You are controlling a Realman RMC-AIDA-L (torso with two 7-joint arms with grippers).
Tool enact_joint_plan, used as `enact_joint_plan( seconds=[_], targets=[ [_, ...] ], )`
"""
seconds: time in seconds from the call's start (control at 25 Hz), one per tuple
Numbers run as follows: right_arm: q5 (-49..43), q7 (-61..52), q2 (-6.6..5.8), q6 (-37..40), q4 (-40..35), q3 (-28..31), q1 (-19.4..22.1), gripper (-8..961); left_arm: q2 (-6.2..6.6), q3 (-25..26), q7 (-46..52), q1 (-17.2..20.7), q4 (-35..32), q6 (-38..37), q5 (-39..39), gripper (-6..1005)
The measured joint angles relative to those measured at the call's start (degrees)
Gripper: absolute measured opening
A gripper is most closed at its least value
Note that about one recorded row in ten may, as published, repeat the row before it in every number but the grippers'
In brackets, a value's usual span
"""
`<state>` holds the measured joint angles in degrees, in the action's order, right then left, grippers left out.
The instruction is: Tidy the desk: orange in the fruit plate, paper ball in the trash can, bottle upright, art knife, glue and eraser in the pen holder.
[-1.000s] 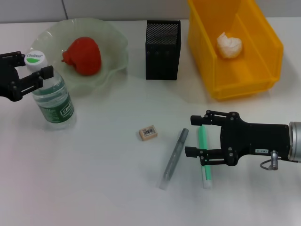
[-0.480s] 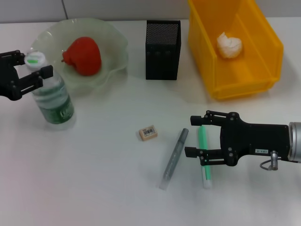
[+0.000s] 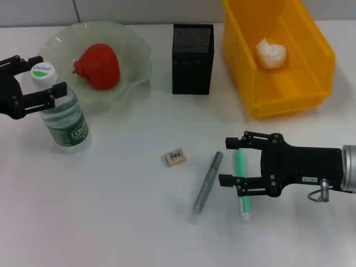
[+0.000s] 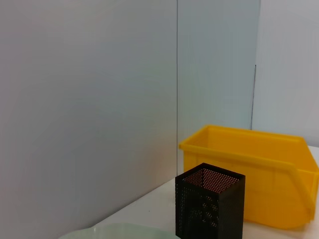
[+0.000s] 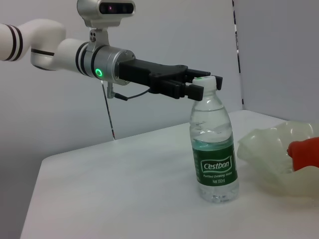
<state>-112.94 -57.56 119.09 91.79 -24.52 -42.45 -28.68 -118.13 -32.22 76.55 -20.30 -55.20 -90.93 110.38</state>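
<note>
The clear water bottle (image 3: pixel 65 118) with a green label stands upright left of the plate; it also shows in the right wrist view (image 5: pixel 214 149). My left gripper (image 3: pixel 50 73) is open, its fingers on either side of the white cap, as the right wrist view (image 5: pixel 195 85) shows too. My right gripper (image 3: pixel 224 159) is open and is above the green glue stick (image 3: pixel 242 186). The grey art knife (image 3: pixel 207 186) and the eraser (image 3: pixel 174 157) lie to its left. A red fruit (image 3: pixel 98 65) lies in the green plate (image 3: pixel 133 50). The paper ball (image 3: pixel 271 53) lies in the yellow bin (image 3: pixel 311 50).
The black mesh pen holder (image 3: pixel 193 58) stands between the plate and the bin; the left wrist view shows it (image 4: pixel 209 206) in front of the bin (image 4: pixel 259 169). The knife, glue and eraser lie close together on the white table.
The bottle still stands straight. My left gripper's fingers have spread wider around the cap. The right arm has not moved.
</note>
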Motion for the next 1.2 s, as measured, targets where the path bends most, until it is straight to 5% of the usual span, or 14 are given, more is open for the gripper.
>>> enact_joint_plan(
  seconds=[0.4,0.52,0.6,0.64,0.88,1.0,1.2],
  targets=[
    [0.0,0.0,0.0,-0.01,-0.06,0.0,0.12,803,0.01,0.54,1.51,0.17,0.14,-0.51,-4.94,786],
    [0.0,0.0,0.0,-0.03,-0.13,0.0,0.11,802,0.98,0.59,5.19,0.36,1.88,-8.11,-15.65,786],
    [0.0,0.0,-0.02,-0.07,-0.12,0.03,0.04,802,0.98,0.59,5.19,0.36,1.88,-8.11,-15.65,786],
    [0.03,0.0,-0.05,-0.09,-0.11,0.08,-0.02,801,1.66,0.51,6.53,-0.05,4.26,-14.47,-18.91,786],
    [0.31,0.0,-0.09,-0.13,-0.14,0.38,-0.16,799,1.91,-0.46,6.03,-0.12,6.72,-19.4,-19.46,785],
    [0.34,-0.38,-0.09,-0.13,-0.23,0.52,-0.35,799,1.59,-6.18,-2.24,0.72,13.48,-20.02,-16.63,785],
    [0.44,-1.86,-0.21,0.25,-0.34,0.53,-0.72,797,1.4,-6.86,-8.57,0.81,17.73,-18.47,-11.51,785]
  ],
)
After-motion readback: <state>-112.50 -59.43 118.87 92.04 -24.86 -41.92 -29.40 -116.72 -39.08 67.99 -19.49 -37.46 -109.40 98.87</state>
